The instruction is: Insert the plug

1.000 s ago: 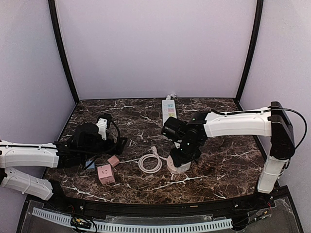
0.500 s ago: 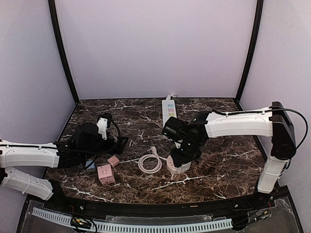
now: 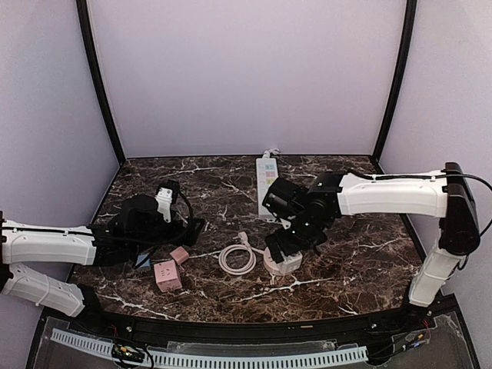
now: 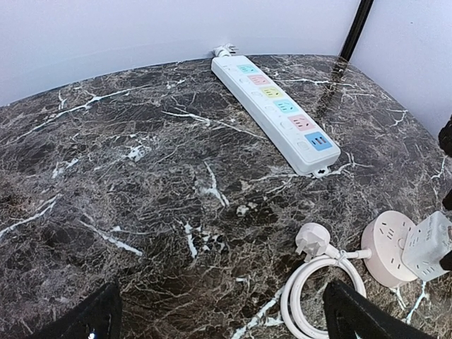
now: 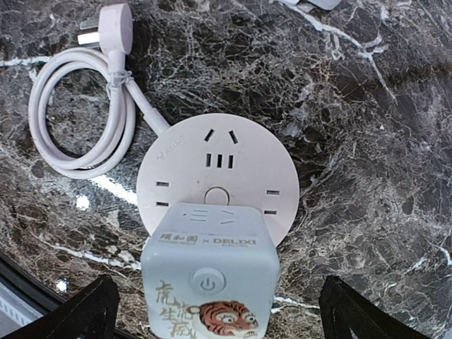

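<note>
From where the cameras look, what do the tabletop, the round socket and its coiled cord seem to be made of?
The tabletop looks like polished dark marble, or a marble-print laminate: white veins and a faint sheen. The round socket appears to be matte pale pink plastic, with moulded slots and a smooth edge. The coiled cord seems to have a flexible rubbery or vinyl sheath in the same pale tone, bent in soft loops.

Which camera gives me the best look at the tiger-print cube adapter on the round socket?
Right wrist: the cube adapter fills the lower centre, with its button and tiger print sharp, on the round socket. Top external shows it only as a small white block. Left wrist cuts it off at the picture's right edge.
</note>
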`<state>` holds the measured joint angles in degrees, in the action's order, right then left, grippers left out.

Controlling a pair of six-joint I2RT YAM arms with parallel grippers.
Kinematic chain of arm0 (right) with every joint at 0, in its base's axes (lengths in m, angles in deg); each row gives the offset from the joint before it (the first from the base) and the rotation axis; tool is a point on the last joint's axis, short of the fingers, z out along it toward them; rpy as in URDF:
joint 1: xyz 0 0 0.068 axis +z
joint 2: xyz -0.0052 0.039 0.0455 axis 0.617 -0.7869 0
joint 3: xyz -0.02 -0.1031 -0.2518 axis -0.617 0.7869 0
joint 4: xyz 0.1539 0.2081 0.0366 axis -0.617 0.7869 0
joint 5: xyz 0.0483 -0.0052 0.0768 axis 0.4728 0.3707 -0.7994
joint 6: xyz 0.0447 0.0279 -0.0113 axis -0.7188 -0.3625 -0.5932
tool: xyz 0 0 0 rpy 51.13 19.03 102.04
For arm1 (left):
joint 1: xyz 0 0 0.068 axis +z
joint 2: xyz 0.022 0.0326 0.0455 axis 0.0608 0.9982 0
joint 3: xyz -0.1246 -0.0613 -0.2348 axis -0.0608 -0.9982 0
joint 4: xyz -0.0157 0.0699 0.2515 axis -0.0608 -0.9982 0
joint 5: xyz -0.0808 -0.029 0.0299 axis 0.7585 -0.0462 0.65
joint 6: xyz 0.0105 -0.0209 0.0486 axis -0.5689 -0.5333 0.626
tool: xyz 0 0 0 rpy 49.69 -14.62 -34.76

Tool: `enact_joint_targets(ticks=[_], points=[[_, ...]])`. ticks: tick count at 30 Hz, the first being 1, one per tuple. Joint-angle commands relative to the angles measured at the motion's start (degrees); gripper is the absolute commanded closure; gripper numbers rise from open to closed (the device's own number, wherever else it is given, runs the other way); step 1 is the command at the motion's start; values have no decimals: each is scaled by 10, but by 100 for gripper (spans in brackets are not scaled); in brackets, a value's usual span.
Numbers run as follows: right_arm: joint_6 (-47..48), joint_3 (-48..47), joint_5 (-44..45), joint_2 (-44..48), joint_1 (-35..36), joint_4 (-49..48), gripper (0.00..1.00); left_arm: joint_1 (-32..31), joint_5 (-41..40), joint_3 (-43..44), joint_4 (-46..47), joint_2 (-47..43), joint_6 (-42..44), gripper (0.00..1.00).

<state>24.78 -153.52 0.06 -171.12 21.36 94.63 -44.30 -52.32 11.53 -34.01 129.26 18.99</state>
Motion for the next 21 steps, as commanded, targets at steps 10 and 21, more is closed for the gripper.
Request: enact_joint_targets(ticks=[10, 21], points=[[-15, 51, 42, 115, 0, -2, 1, 3, 14, 1, 13, 38, 0, 0], [-31, 116, 51, 227, 7, -30, 1, 3, 73, 11, 59, 108, -5, 0]])
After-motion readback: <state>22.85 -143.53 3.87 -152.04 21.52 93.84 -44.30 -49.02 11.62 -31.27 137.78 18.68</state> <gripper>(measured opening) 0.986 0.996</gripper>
